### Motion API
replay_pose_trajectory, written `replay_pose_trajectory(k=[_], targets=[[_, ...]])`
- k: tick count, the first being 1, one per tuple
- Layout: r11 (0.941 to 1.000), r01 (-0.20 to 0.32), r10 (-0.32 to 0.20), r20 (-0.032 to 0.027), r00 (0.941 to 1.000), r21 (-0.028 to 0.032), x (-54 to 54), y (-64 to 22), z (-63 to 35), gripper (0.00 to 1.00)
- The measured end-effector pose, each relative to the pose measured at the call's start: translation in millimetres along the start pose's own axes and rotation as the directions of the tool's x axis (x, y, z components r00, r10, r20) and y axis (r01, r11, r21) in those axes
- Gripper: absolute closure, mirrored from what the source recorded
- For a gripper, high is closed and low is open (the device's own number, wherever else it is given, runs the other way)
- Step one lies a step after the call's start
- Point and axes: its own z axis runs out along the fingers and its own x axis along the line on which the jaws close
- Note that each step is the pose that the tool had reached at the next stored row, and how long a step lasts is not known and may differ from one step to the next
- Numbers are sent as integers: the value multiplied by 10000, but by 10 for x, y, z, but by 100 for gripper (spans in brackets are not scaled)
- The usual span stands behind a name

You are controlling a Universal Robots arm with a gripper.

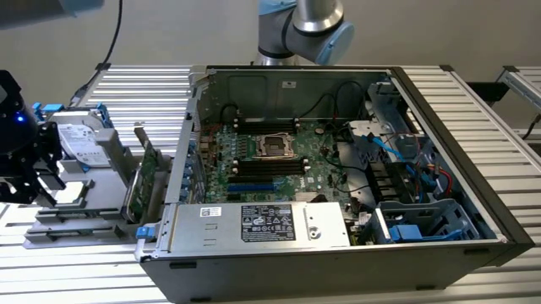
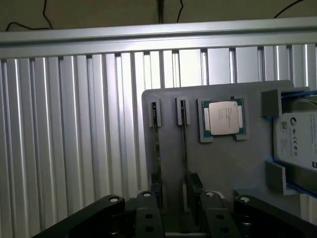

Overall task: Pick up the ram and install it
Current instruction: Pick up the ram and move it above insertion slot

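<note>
Slats of aluminium make up the surface [image 1: 490, 107] that carries everything. An open computer case [image 1: 321, 272] lies just beside the grey tray [image 1: 68, 225], on the exterior view's right of the tray, with its motherboard exposed. The robot arm [image 1: 308, 25] rises well apart from the tray, beyond the case's far wall.

On the tray, a hard drive [image 1: 80, 142] sits at the end farthest from the exterior camera. A large green expansion card [image 1: 148, 177] stands on edge along the tray's side nearest the case.

The black hand [image 2: 176, 196] hangs over the tray with its fingers [image 2: 198, 187] parted, clamped on nothing. A processor [image 2: 224, 118] lies flat in a square recess of the tray, between the hard drive and two narrow slots.

The ram [image 2: 184, 144] stands on edge in the tray slot nearer the processor and runs down between the parted fingers. Whether they touch it I cannot tell. A second stick [image 2: 156, 144] stands in the tray's other slot, just beside the ram.
</note>
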Motion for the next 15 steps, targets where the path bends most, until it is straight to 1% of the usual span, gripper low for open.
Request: replay_pose_trajectory(k=[3,7,12,15], targets=[[9999,122,-122,-5,9999,-13,19,-3,55,64],[9992,388,-388,-19,9992,-12,26,-8,127,64],[9953,967,-967,-49,9953,-14,29,-13,219,64],[9942,1078,-1078,-53,9942,-12,30,-16,274,64]])
